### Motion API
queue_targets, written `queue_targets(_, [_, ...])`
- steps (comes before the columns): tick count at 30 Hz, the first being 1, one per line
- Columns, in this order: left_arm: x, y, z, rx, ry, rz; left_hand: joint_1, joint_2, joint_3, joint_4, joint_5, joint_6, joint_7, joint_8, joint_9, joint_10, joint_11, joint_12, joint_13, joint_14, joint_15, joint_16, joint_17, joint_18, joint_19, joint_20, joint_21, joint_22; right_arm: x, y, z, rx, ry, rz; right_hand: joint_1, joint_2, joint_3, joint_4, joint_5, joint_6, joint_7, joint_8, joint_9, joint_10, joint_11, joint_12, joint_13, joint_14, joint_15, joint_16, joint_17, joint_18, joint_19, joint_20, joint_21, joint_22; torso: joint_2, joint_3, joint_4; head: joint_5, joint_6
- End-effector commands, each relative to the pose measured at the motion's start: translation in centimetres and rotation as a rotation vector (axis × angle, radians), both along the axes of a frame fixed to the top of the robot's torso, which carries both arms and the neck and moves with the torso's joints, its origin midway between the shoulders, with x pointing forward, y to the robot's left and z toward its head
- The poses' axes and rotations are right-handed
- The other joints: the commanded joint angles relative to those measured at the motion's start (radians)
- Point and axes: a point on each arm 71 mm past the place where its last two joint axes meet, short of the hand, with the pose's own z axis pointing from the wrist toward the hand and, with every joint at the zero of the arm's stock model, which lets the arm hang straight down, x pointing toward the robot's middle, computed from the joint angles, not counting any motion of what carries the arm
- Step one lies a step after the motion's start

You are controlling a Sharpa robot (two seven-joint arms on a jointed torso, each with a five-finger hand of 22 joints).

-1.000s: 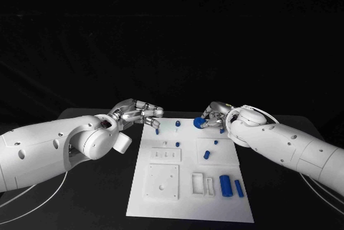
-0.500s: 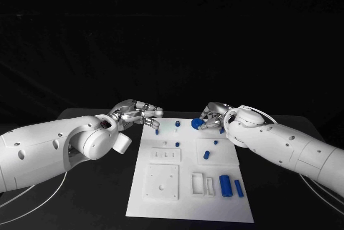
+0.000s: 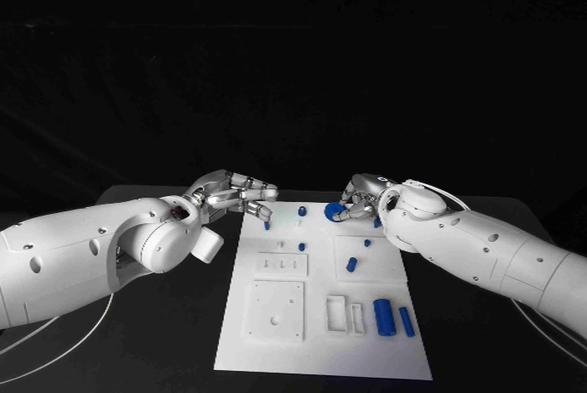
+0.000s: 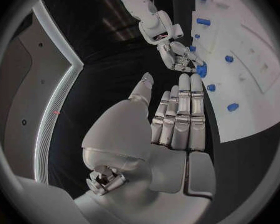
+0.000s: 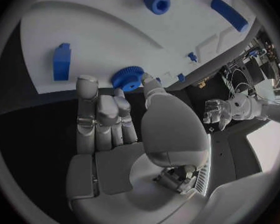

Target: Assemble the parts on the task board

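Fingertips of the right hand (image 3: 362, 199) are pinched on a small blue toothed gear (image 5: 128, 77), held just above the far edge of the task board (image 3: 324, 359), just right of its middle, presumably so it can be lowered onto a peg there. The left hand (image 3: 232, 193) is kept spread and empty at the board's far left corner, near a standing blue peg (image 3: 302, 210), probably in reserve.
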Motion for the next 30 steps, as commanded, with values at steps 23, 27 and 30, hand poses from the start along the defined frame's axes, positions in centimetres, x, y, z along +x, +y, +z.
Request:
queue_targets(23, [-0.08,-0.31,-0.04,0.012,0.004,-0.032,0.000,-0.001,0.003,0.000,0.008,0.001,0.000,0.001,0.001,-0.015,0.000,0.003,0.002,-0.002,0.003,-0.005,0.001,0.001,-0.001,0.000,0.004,-0.003,-0.42,0.53,-0.32,-0.094,-0.035,-0.060,-0.006,-0.017,0.139,-0.005,-0.075,0.063,-0.015,0.002,0.009,0.021,-0.010,0.004,0.006,0.006,-0.010,0.010,0.005,-0.013,0.045,-0.009,0.011,0.003,0.000,0.0011,-0.0012,-0.004,0.001])
queue_targets(27, [-0.10,-0.34,-0.06,0.013,0.005,-0.033,0.001,-0.001,0.004,-0.002,0.011,0.001,0.000,0.001,0.001,-0.015,0.000,0.003,0.001,-0.002,0.003,-0.005,0.000,0.001,-0.001,0.000,0.004,-0.003,-0.47,0.65,-0.23,-0.095,-0.045,-0.062,-0.003,-0.014,0.180,-0.020,-0.093,0.082,-0.021,0.002,0.009,0.029,-0.012,0.005,0.008,0.007,-0.011,0.010,0.005,-0.017,0.045,-0.010,0.016,0.004,0.001,0.0008,-0.0011,-0.004,0.002])
queue_targets(30, [-0.11,-0.34,-0.07,0.015,0.006,-0.035,0.002,0.000,0.005,-0.003,0.013,0.002,0.000,0.002,0.001,-0.015,0.000,0.003,0.002,-0.002,0.003,-0.005,0.000,0.001,-0.001,0.000,0.005,-0.003,-0.52,0.76,-0.15,-0.099,-0.055,-0.063,-0.004,-0.013,0.214,-0.045,-0.102,0.091,-0.024,0.002,0.006,0.032,-0.014,0.003,0.010,0.007,-0.012,0.010,0.003,-0.019,0.044,-0.011,0.017,0.003,0.000,0.0008,-0.0006,-0.004,0.003])
